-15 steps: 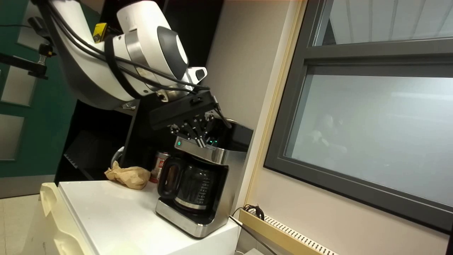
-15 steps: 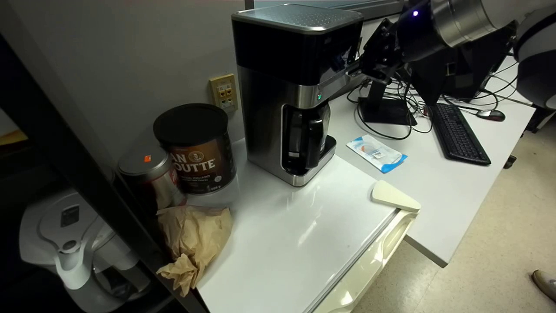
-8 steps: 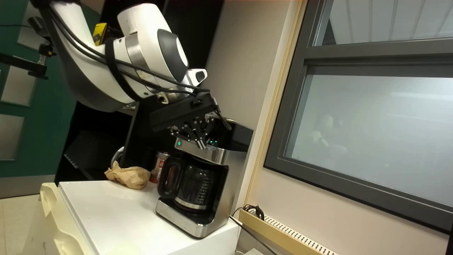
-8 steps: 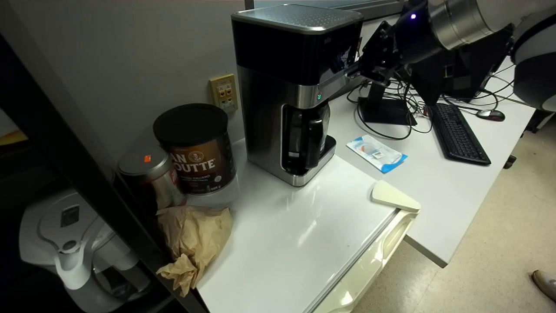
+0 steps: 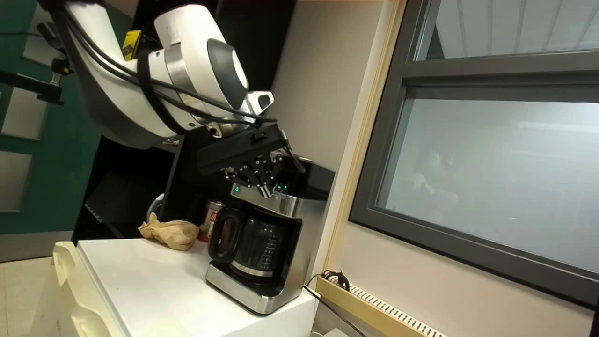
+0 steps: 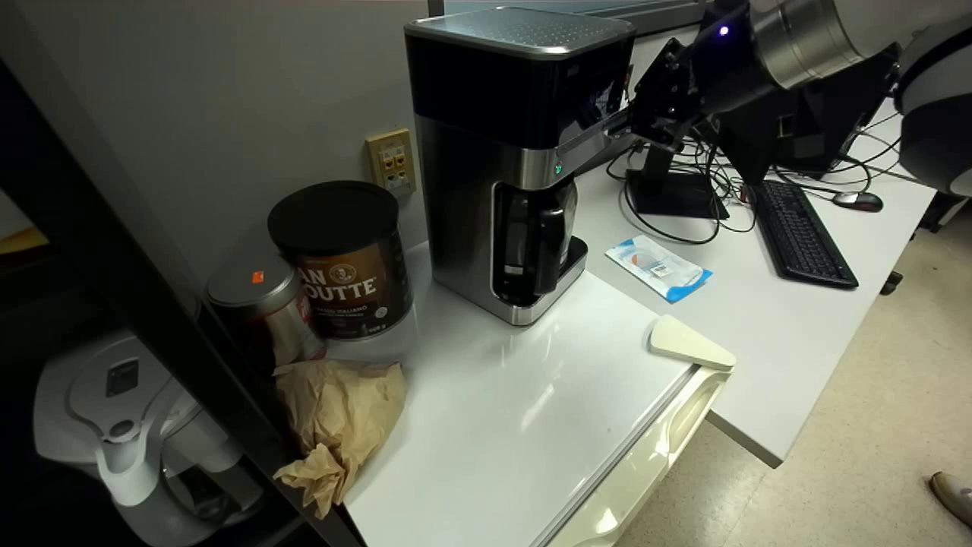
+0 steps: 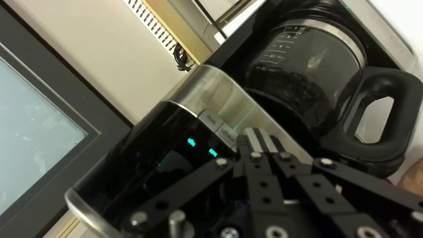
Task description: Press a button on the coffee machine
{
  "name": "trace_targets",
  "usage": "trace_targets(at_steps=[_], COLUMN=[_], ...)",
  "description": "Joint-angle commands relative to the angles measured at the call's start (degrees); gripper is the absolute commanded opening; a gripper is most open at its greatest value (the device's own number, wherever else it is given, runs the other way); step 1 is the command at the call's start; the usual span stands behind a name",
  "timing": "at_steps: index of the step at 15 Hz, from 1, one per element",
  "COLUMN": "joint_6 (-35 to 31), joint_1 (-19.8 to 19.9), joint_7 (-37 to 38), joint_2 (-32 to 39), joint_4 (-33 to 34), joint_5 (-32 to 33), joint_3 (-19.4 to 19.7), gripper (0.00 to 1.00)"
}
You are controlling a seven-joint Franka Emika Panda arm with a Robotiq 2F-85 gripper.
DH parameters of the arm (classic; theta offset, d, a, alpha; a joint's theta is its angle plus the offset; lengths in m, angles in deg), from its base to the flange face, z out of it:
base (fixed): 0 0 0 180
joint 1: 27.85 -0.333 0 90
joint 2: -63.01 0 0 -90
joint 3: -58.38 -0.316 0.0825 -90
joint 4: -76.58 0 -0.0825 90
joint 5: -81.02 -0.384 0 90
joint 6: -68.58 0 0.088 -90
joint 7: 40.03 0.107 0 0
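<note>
The black-and-silver coffee machine [image 5: 311, 234] stands upright at the counter's wall end, and it also shows in an exterior view [image 6: 463, 205] and in the wrist view [image 7: 205, 89]. Its glass carafe [image 7: 307, 76] sits inside. In the wrist view, grey buttons [image 7: 211, 121] line the panel edge below two cyan display marks [image 7: 202, 147]. A green-lit button [image 6: 558, 168] glows at the panel's end. My gripper [image 7: 261, 140] is shut and empty, its tips at the silver front strip beside the grey buttons. The tips hide part of the row. I cannot tell whether they touch the panel.
A brown paper bag [image 6: 342, 425], a dark coffee tub [image 6: 342, 258] and a smaller can [image 6: 262, 304] stand beside the machine. A white desk with cables, a keyboard [image 6: 805, 232] and a blue-white packet [image 6: 659, 266] adjoins the counter. A wall is behind.
The arm and gripper have dipped slightly along the machine's front panel, mostly in the first half second. The gripper stays shut. The coffee machine and its lights look unchanged.
</note>
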Motion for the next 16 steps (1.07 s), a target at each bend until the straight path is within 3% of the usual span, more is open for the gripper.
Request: trace_targets(at_steps=[1, 6, 16], joint_6=[-2.5, -4.4, -7.2], joint_1=[-1.9, -7.1, -23.2], joint_7=[-0.6, -2.0, -5.0], joint_2=[-2.6, -5.5, -7.5], joint_4=[-4.7, -10.7, -19.0], joint_5=[0.7, 0.4, -0.8], joint_3=[2.2, 7.7, 23.3], gripper=[0.0, 0.0, 0.0])
